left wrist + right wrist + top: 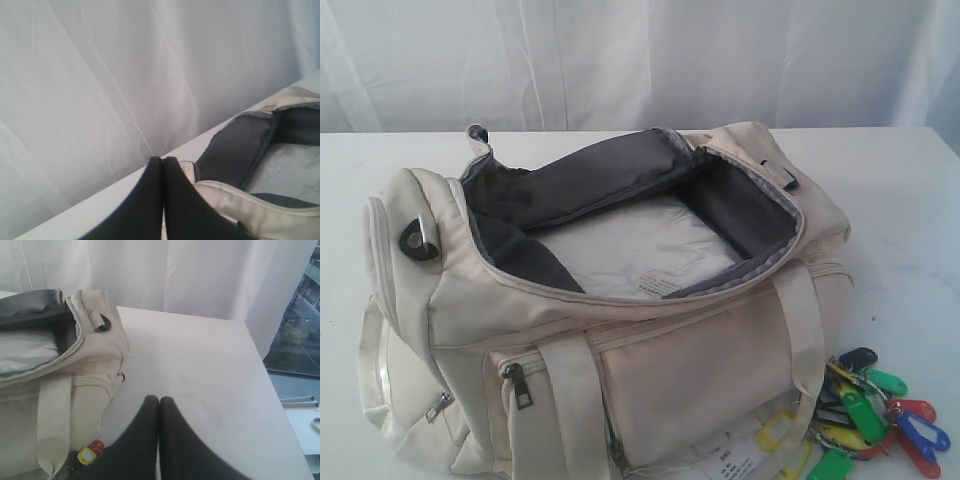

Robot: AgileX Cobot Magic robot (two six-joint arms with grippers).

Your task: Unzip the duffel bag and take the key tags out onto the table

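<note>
Key tags (865,415): mostly in exterior view

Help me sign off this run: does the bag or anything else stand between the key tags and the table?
Nothing visible does. The key tags lie outside the unzipped bag, on the table beside its end, at the exterior view's lower right. The bunch's lowest part runs off the picture.

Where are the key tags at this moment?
In the exterior view the key tags lie on the table at the lower right, against the front of the open duffel bag, beside its strap.
</note>
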